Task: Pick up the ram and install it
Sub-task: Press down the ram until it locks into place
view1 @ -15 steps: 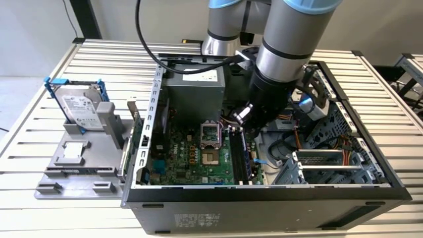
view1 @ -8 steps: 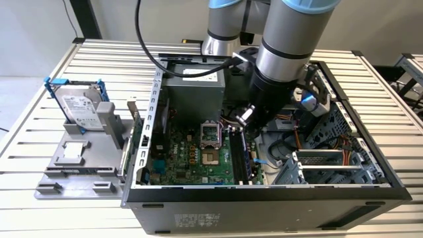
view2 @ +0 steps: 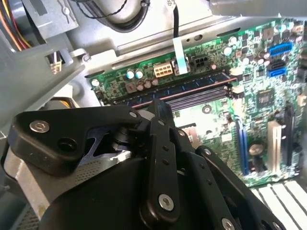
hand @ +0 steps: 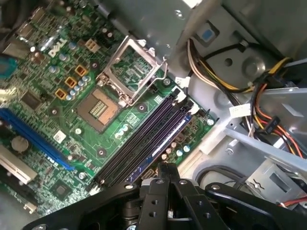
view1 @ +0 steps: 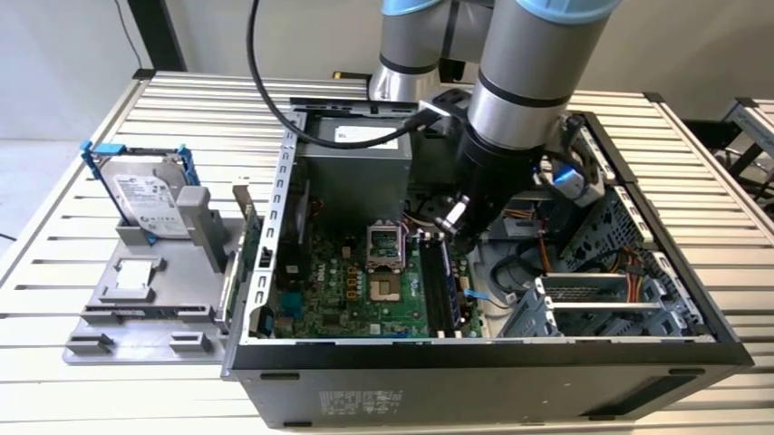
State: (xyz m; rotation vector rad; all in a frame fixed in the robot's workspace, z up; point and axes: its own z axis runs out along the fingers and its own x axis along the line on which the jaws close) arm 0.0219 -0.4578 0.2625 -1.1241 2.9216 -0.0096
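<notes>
One robot arm [view1: 514, 100] reaching down into an open computer case [view1: 484, 381] laid on its side on a slatted table [view1: 72, 263]. Gripper [view1: 450, 217] hanging over the motherboard [view1: 351, 299], close to the processor socket [view1: 384, 263] and on its exterior-view right side. Fingers drawn together in both wrist views [hand: 165, 168] [view2: 160, 112], black linkages converging on one point, with nothing held between the tips.

Four long memory slots [hand: 139, 143] running side by side just beside the processor socket [hand: 115, 91], directly beneath the gripper. Ram [hand: 168, 139] standing on edge in the slot farthest from the socket, apparently fully seated, though the far end is partly hidden by the linkage. In the second wrist view, ram [view2: 182, 86] lying as a dark strip with a row of chips along the far edge of the slot bank; three nearer slots bare.

Beyond the slots from the socket, bundled orange, yellow and black cables [hand: 259, 100] against the grey drive cage. Well apart from the socket, outside the case on the exterior view's left, a silver hard drive [view1: 151, 195] in a blue bracket, upright on a grey fixture [view1: 145, 308].
</notes>
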